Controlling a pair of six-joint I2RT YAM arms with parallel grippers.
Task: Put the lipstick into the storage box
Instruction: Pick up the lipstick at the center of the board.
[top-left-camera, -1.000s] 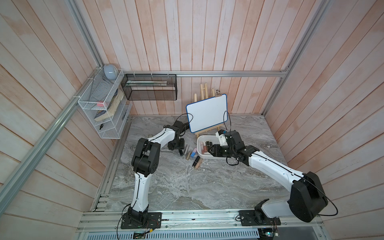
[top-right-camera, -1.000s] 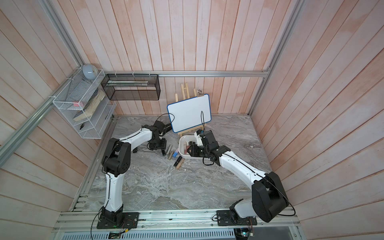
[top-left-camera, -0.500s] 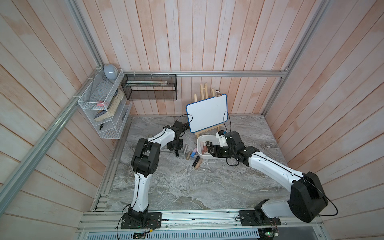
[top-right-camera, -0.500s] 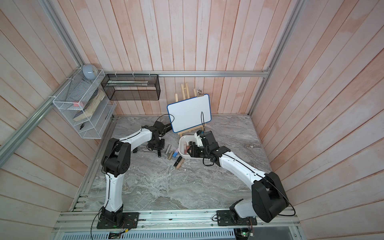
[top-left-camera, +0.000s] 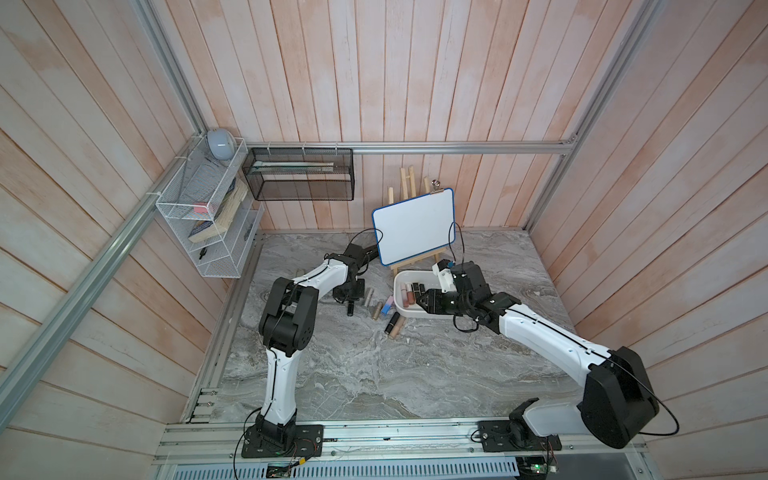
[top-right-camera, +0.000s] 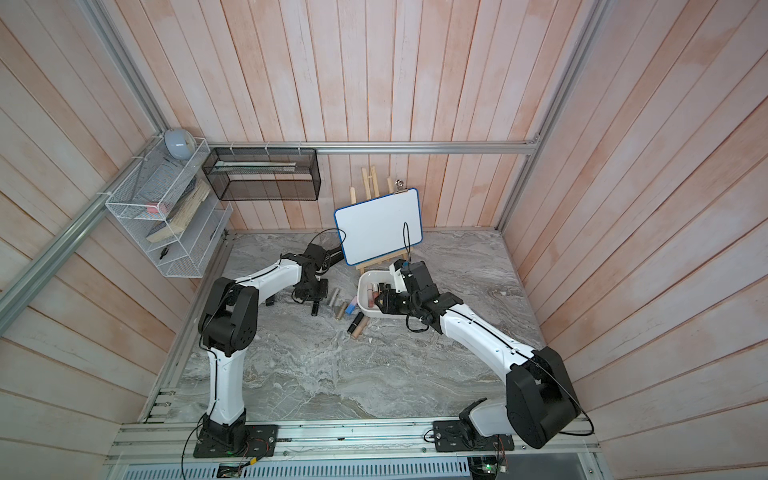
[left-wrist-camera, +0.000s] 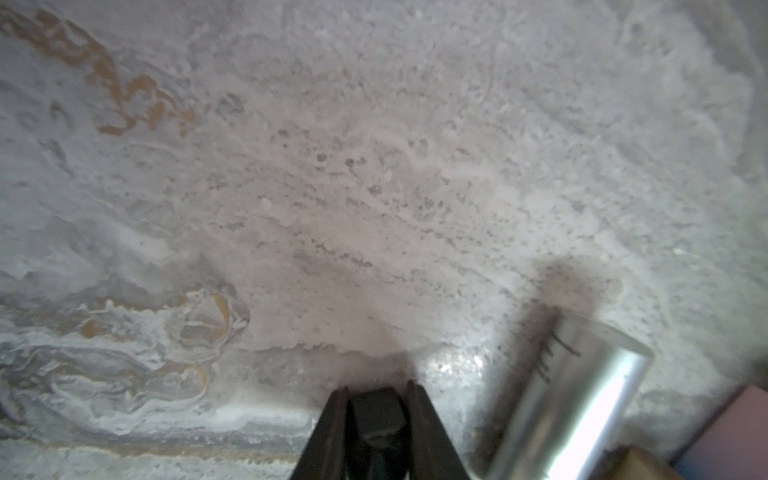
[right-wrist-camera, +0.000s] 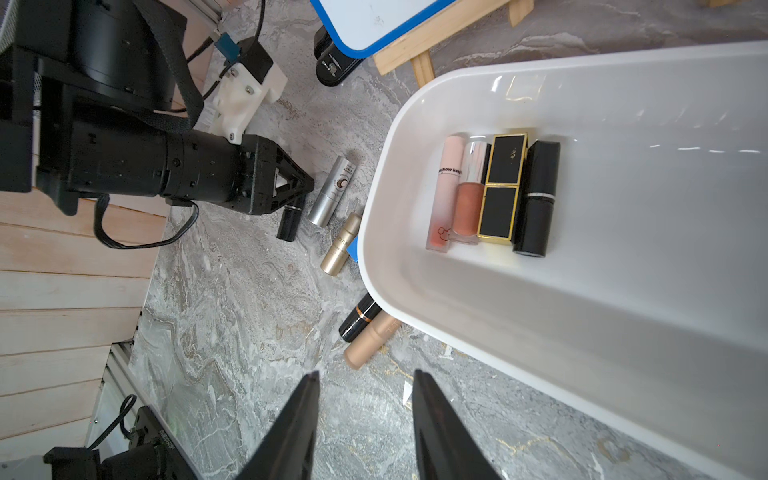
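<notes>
Where the left gripper (left-wrist-camera: 376, 395) is sitting: it is hanging low over the marble tabletop (top-left-camera: 374, 365), pointing down beside a row of loose tubes.
Left jaws: they are clamping a black lipstick (right-wrist-camera: 289, 222) near one end, and the rest of the tube is sticking out past the fingertips.
Lipstick contact: its free end is lying at or just above the marble; which one cannot be told.
Lipstick place: it is sitting outside the storage box (right-wrist-camera: 376, 249) but near it, with a silver tube (right-wrist-camera: 334, 191) and a gold tube (right-wrist-camera: 343, 245) lying between them.
Right gripper (right-wrist-camera: 365, 374): it is hovering over the tabletop by the box's rim.
Right jaws: they are standing apart and holding nothing.
Box contents: four items are lying side by side, touching, at one end. They are a pink gloss tube (right-wrist-camera: 446, 195), a peach gloss with a silver cap (right-wrist-camera: 469, 199), a square black-and-gold lipstick (right-wrist-camera: 503, 187) and a round black lipstick (right-wrist-camera: 538, 199).
Loose on the marble: the silver tube is lying just beside the clamped lipstick. The gold tube is lying a little way out from the box wall. A pink-and-blue carton (top-left-camera: 387, 304) is lying between the gold tube and the box. A black tube with a gold band (right-wrist-camera: 359, 316) and a tan tube (right-wrist-camera: 372, 336) are lying side by side, their far ends running under the rim.
Background: a whiteboard (top-left-camera: 415, 226) is leaning on a wooden easel (top-left-camera: 409, 183) behind the box.
</notes>
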